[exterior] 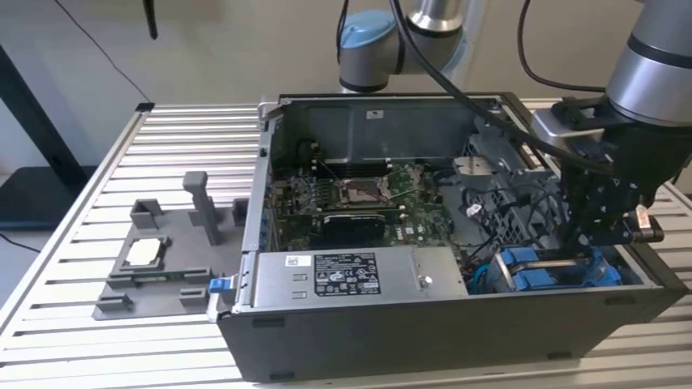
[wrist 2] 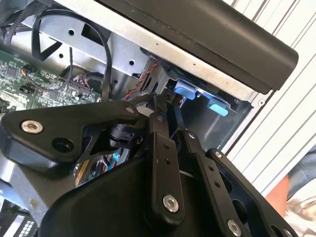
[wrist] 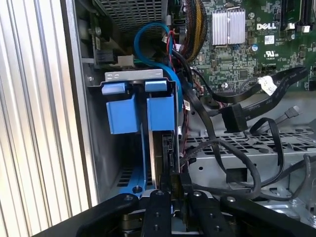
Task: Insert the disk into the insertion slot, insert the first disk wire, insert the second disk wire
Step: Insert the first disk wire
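Note:
In the exterior view my gripper [exterior: 584, 247] reaches down into the open computer case at the insertion slot [exterior: 552, 271], a grey bay with blue rails at the case's front corner on the exterior view's right. In the first wrist view the dark disk [wrist: 165, 148] stands on edge in the slot [wrist: 133, 75], below the blue tabs [wrist: 160, 86]. My gripper [wrist: 174, 180] has its fingers close together on the disk's near edge. The second wrist view shows the gripper [wrist 2: 175, 126] just short of the tabs [wrist 2: 185, 90]. Two black wires, one with a wide plug [wrist: 232, 118] and one with a small plug [wrist: 291, 111], lie loose beside the bay.
The motherboard with its square silver socket [exterior: 357, 192] fills the case's middle, and the power supply [exterior: 346, 279] lies along the front. A blue cable [wrist: 148, 29] loops beyond the bay. Outside the case, on the exterior view's left, stands a grey fixture [exterior: 151, 275].

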